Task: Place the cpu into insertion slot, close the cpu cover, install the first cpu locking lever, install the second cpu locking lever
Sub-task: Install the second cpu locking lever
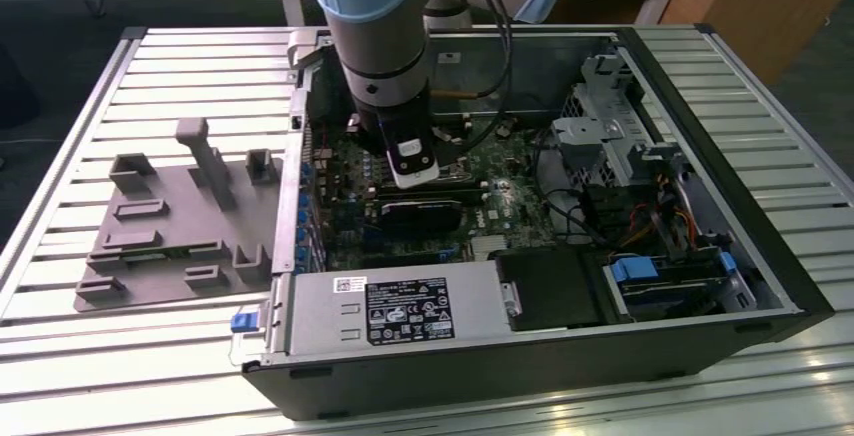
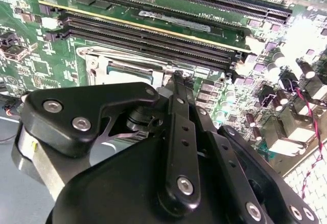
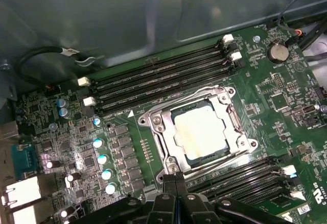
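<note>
My pincer has its two fingers pressed together, holding nothing, its tip just beside the edge of the insertion slot. The cpu lies inside this slot, and the cpu cover is down flat around it.

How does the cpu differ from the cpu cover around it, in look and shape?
The cpu is a solid pale square plate; the cpu cover is a thin silvery frame with a large open window. The cpu lies inside that window, so the cpu cover is slightly bigger. Both are metallic, square, and lie flat at the insertion slot, near the gripper.
</note>
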Controlling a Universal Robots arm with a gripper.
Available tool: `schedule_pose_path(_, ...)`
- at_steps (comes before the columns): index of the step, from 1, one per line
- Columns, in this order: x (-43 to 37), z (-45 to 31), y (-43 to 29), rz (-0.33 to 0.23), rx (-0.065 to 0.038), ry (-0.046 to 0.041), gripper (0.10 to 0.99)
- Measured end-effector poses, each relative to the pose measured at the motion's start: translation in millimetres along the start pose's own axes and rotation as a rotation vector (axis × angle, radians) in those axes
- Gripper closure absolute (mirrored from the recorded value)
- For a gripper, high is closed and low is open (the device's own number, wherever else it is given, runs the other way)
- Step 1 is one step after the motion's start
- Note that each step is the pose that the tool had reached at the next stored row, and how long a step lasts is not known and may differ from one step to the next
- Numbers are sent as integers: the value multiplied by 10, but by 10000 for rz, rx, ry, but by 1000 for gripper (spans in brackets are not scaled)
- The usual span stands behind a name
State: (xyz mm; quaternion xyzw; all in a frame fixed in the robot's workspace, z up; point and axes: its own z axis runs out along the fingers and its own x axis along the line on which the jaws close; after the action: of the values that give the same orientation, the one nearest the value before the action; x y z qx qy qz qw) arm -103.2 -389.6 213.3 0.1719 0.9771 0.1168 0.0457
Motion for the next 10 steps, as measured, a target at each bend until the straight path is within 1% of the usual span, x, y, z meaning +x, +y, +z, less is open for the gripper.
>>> schedule_pose_path(3,-15,3,6,0,-1,-1,984)
schedule_pose_path(10,-187,26,66,2,4,12,984)
